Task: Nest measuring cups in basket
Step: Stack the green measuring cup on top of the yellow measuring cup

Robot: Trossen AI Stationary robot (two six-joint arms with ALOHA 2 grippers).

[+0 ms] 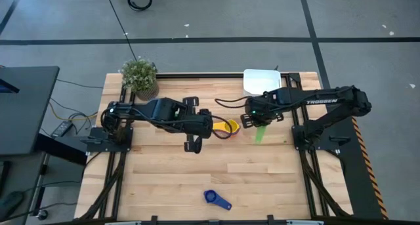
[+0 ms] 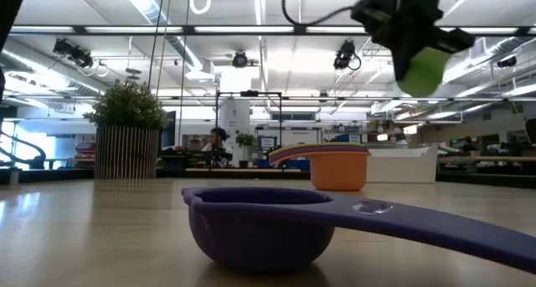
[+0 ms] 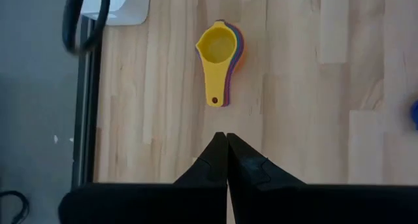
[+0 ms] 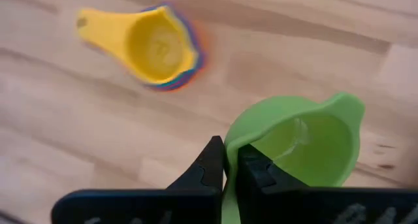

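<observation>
At table centre, one nested stack (image 1: 229, 127) with the yellow cup (image 3: 217, 46) on top, orange at the bottom. Right gripper (image 1: 251, 120) hangs above, just beside the stack, jaws pinched on the rim of one green cup (image 4: 307, 147). One blue cup (image 1: 215, 199) lies alone near the front edge. One basket (image 1: 262, 80) at the back edge. Left gripper (image 3: 226, 145), jaws fully closed and empty, points at the stack.

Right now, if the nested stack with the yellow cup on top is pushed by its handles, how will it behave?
The nested stack probably slides as one light, stiff piece, since the cups sit inside each other. Pushed at the handles, off to one side, it may pivot. The yellow cup on top, being loose, could lift out.
</observation>
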